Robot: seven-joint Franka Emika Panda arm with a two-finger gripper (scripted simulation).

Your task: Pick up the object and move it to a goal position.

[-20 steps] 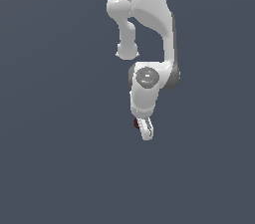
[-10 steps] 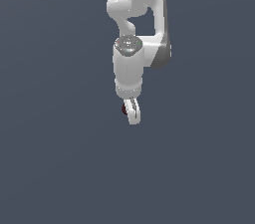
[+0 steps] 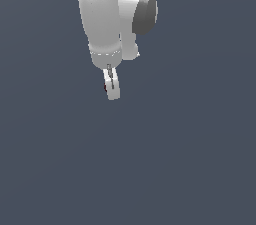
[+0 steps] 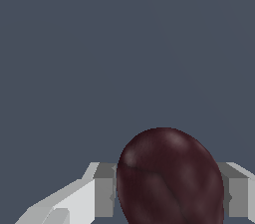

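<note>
The object (image 4: 170,178), a dark maroon rounded ball with faint veins, fills the space between my two grey finger pads (image 4: 104,190) in the wrist view. My gripper (image 4: 167,193) is shut on it from both sides. In the exterior view the white arm hangs down from above, and my gripper (image 3: 111,89) points downward, seen edge-on. Only a thin dark red sliver of the object (image 3: 105,88) shows beside the fingers (image 3: 114,85) there. The object is held up in the air.
A plain dark grey-blue background (image 3: 190,159) fills both views, with no other objects, edges or goal marker showing.
The arm has swung toward the exterior view's left and upward, carrying the object with it. The wrist now looms larger in the picture.
</note>
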